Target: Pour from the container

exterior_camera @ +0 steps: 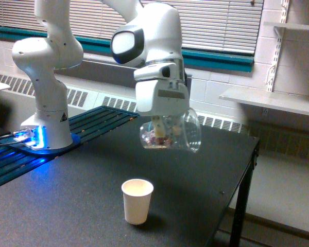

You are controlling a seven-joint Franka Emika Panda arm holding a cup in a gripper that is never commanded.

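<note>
A clear, see-through plastic tumbler [171, 131] hangs in the air above a black table [92, 206], tipped onto its side with its open mouth toward the exterior view's right. Small pink, white and brown pieces sit heaped at its closed end, on the exterior view's left. The white robot gripper [162, 122] clamps the tumbler from above. Below it, slightly toward the exterior view's left and well apart, a white paper cup [137, 200] stands upright on the table; its inside looks pale, and any contents cannot be made out.
</note>
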